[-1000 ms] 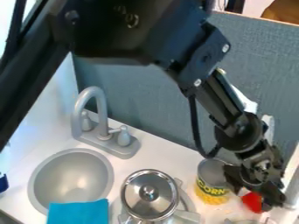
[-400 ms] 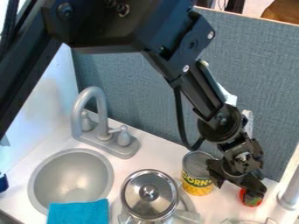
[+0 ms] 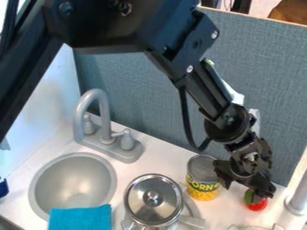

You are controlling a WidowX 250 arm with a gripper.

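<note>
Camera view: the gripper is spread open, one finger beside the can, the other at the red-and-green object; a pot sits near the can.

The arm was black, with a broad boxy link, slimmer angular ones, round silver screws and a dark cable beside its wrist. The gripper was black too.
</note>
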